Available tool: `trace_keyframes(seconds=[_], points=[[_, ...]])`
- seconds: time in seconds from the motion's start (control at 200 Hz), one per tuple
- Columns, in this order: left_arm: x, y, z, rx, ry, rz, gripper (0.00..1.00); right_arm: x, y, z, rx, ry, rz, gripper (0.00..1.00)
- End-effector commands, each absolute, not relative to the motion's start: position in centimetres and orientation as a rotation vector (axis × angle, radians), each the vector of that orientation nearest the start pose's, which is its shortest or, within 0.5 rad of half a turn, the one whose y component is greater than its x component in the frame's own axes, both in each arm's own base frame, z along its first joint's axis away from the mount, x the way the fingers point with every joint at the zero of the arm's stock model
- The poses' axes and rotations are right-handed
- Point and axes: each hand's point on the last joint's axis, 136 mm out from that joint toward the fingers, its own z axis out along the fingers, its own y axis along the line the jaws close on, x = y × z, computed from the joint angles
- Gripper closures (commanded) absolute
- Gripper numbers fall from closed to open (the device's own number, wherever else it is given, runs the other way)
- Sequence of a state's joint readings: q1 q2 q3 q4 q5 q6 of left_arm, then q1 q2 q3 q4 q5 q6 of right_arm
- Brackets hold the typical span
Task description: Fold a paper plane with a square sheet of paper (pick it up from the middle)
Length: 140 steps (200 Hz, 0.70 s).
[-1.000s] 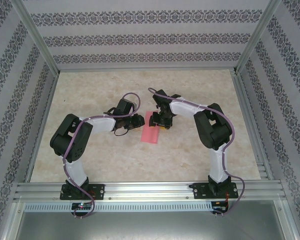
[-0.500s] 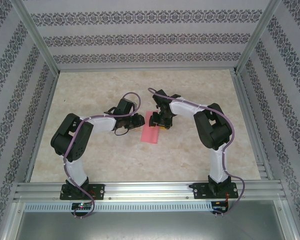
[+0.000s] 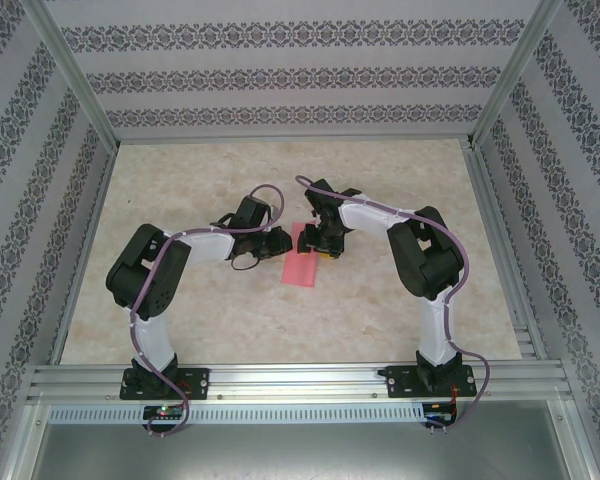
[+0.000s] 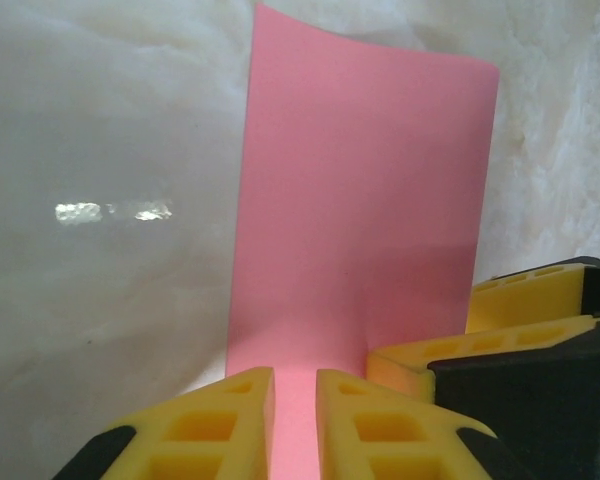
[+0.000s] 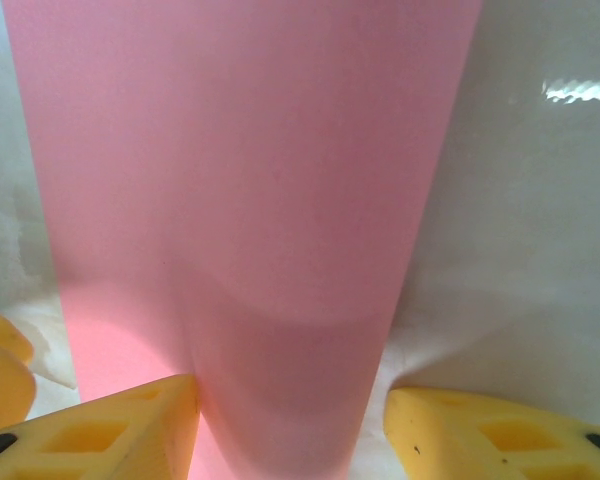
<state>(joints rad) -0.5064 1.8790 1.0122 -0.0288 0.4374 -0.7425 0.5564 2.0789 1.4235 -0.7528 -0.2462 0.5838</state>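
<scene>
The square sheet of paper (image 3: 300,264), pink, lies mid-table between my two grippers, curled over into a soft fold. My left gripper (image 3: 283,243) sits at its left edge. In the left wrist view the paper (image 4: 370,190) rises ahead, and the left gripper (image 4: 295,425) straddles its near edge with a narrow gap, pink showing in the gap. My right gripper (image 3: 323,247) is at the paper's right edge. In the right wrist view the rolled paper (image 5: 250,200) runs between the wide jaws of the right gripper (image 5: 290,425), touching the left finger and apart from the right one.
The pale marble-pattern tabletop (image 3: 400,180) is walled by patterned panels at the back and sides. An aluminium rail (image 3: 300,380) carries both arm bases at the near edge. A right-gripper finger (image 4: 510,335) stands close beside my left fingers.
The left gripper's jaws have narrowed and the left arm has edged slightly toward the paper. The right arm and the paper look unmoved.
</scene>
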Motion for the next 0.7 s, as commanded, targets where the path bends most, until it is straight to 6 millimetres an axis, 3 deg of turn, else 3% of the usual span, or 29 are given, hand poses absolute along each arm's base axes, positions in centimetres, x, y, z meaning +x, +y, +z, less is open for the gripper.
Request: trace_keyframes(seconds=[0.0, 0.19, 0.455, 0.545, 0.694], points=[[36.0, -30.1, 4.5, -0.037, 2.637, -1.114, 0.84, 29.1, 21.6, -8.1, 0.024, 3.296, 0.135, 0.43], [35.6, -30.1, 2.9, -0.043, 2.704, -1.076, 0.89, 29.1, 21.6, -8.1, 0.027, 3.296, 0.135, 0.43], [34.2, -27.9, -0.1, -0.124, 2.834, -0.903, 0.93, 29.4, 22.1, -7.3, 0.036, 3.277, 0.186, 0.43], [33.5, -26.9, -1.3, -0.152, 2.883, -0.829, 0.94, 30.5, 23.1, -5.3, 0.05, 3.223, 0.294, 0.42], [32.6, -25.7, -2.8, -0.18, 2.936, -0.742, 0.95, 33.5, 24.8, 1.4, 0.097, 3.028, 0.562, 0.42]])
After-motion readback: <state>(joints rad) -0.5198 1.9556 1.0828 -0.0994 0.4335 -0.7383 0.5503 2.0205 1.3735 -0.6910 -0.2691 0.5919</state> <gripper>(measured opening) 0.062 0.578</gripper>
